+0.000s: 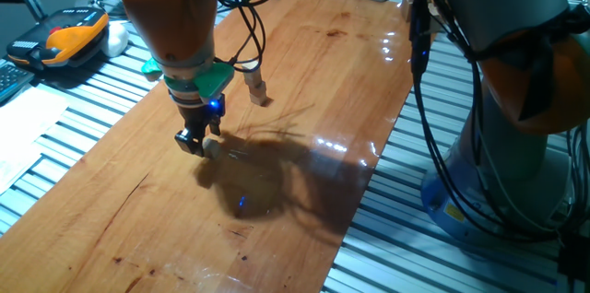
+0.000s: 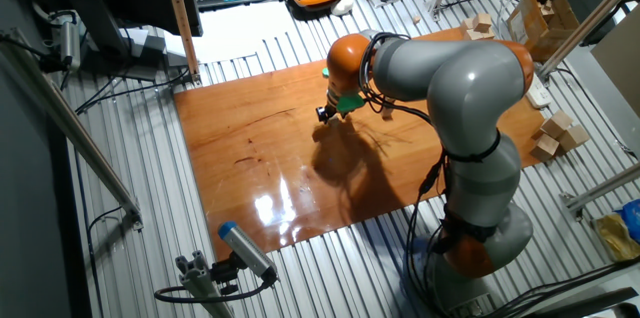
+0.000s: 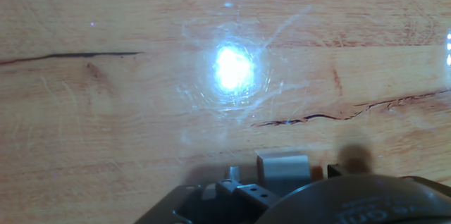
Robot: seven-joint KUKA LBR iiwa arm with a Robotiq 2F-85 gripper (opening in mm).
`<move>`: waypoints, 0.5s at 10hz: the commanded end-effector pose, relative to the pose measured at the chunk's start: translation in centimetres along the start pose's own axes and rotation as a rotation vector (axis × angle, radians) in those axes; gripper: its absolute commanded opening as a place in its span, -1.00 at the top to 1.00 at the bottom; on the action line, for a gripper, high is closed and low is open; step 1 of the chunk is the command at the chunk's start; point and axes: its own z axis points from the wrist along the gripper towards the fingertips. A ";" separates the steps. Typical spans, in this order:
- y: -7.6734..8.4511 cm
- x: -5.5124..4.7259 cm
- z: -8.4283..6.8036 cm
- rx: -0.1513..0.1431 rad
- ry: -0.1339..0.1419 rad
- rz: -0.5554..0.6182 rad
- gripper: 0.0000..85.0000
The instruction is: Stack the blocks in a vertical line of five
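Gripper [image 1: 193,140] hangs low over the wooden table [image 1: 120,219], fingertips close to the surface — the jaws are part open, but whether they are closed on anything cannot be told from any view. A small pale shape sits just right of the fingertips, too blurred to identify. Further right, a short stack of blocks [image 1: 259,89] stands upright on the table, near the gripper but clear of it — the count is not legible. The hand view shows bare wood and a bright glare.

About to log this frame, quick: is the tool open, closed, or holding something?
Tool: part open; it hangs low over the table, with the jaws apart, but whether they are holding anything cannot be told, as no view shows them clearly.
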 end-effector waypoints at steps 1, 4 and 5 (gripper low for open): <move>0.0 0.0 0.3 0.000 -0.001 0.000 -0.20; -0.1 0.2 0.5 -0.002 -0.003 0.000 -0.20; 0.0 0.2 0.6 0.002 -0.003 0.001 0.20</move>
